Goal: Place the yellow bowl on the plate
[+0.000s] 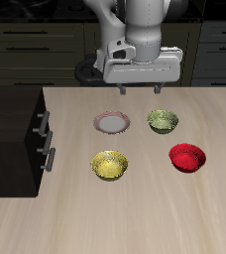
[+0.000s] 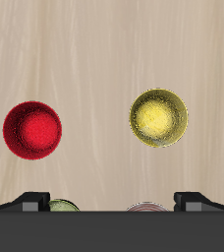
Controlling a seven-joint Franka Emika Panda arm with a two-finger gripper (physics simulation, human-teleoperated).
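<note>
Exterior view: The gripper (image 1: 137, 87) hangs high above the table (image 1: 184, 218), holding nothing. From this angle I can tell that its fingers are spread well apart. The yellow bowl (image 1: 110, 165) sits on the table nearer the front edge than the fingers, untouched. The plate (image 1: 112, 122) lies just behind it, closer to the fingers and bare. An olive-green bowl (image 1: 163, 121) stands beside the plate, and a red bowl (image 1: 187, 157) nearer the front. Judgement: the task is at its opening approach; no grasp is made. The next move calls for travel forward over the yellow bowl, then descent onto its rim.

Wrist view: Two finger tips (image 2: 37, 202) show well apart, nothing between them. The yellow bowl (image 2: 158, 117) lies ahead of the fingers, clear table on all sides. The red bowl (image 2: 31, 129) is well apart from it. The plate (image 2: 143, 208) and olive-green bowl (image 2: 62, 207) show only as slivers at the fingers' base. Room for descent looks ample; the bowls nearby stand clear of the carry path to the plate.
</note>
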